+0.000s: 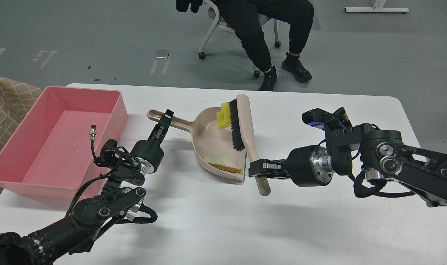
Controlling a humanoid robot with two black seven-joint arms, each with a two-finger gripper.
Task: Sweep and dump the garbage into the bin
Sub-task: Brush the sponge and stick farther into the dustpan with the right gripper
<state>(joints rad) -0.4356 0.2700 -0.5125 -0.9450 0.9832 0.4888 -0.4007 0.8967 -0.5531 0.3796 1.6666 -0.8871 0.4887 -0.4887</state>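
One head-mounted view looks forward and down over the white table [223, 221].

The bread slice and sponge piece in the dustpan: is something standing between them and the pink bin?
Nothing visible blocks the way. The bread slice and the sponge piece lie in the dustpan. Between it and the pink bin is bare table, apart from the left gripper at the dustpan's handle.

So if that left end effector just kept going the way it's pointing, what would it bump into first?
It already sits at the dustpan handle: the left end effector points up and slightly right, with its fingers at the handle. Past that there is only bare table, though depth is hard to judge from this one view.
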